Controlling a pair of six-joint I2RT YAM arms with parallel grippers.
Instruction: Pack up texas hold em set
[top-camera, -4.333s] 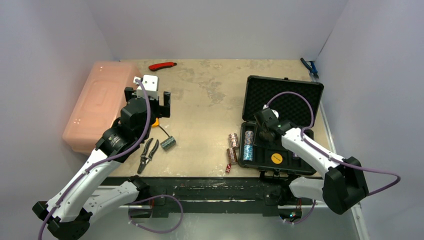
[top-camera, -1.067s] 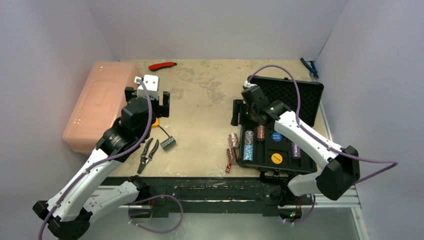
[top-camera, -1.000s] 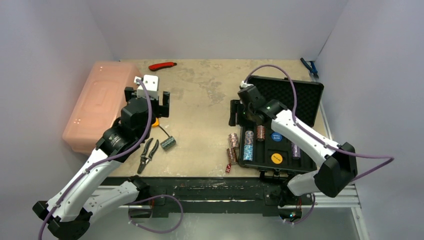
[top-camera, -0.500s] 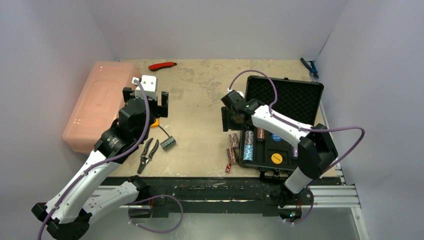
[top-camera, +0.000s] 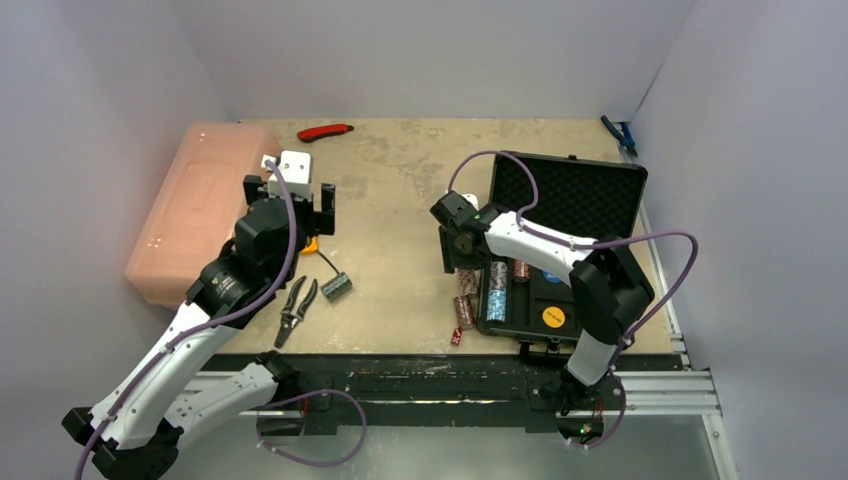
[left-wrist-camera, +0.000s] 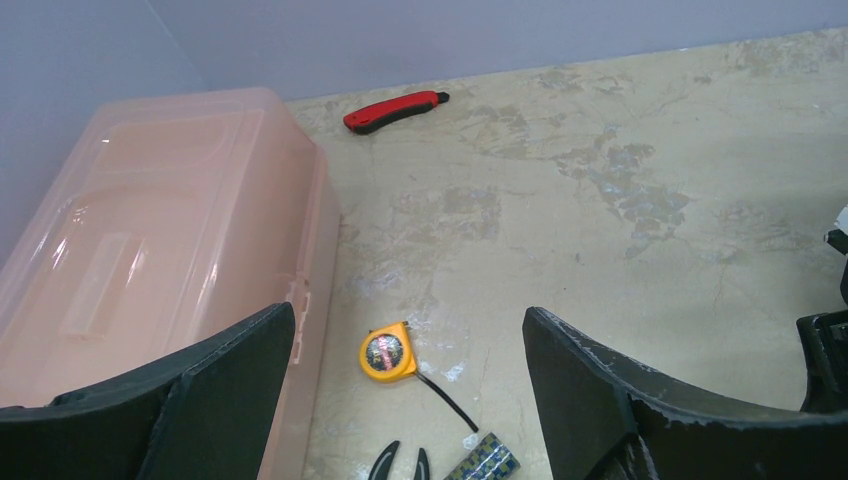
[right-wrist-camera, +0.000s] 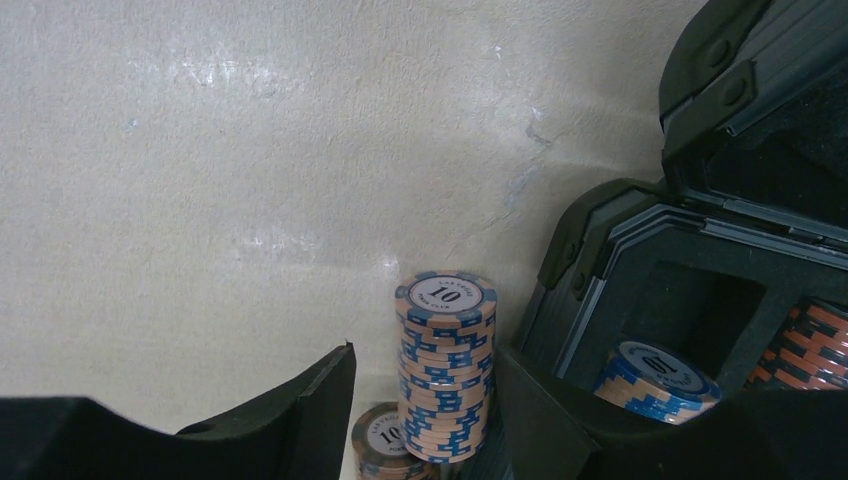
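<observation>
**Chip stack (right-wrist-camera: 445, 370) between right gripper (right-wrist-camera: 425, 355) jaws, beside open black case (top-camera: 570, 195)**

The right gripper's jaws are apart. The tall chip stack lies on its side between them on the table (right-wrist-camera: 200, 150), just left of the black case. A gap shows on one side, so it is not clamped. A shorter stack (right-wrist-camera: 385, 440) sits beside it, nearer the camera. The case lies open on the table's right side, lid back. More chips (right-wrist-camera: 655, 375) and a yellow disc (top-camera: 553, 317) sit in its foam slots. A red die (top-camera: 456, 337) lies on the table near the case's front corner. The left gripper (left-wrist-camera: 408, 318) is spread wide and empty, hovering by the pink box (left-wrist-camera: 150, 250), above the tape measure (left-wrist-camera: 385, 355).
</observation>
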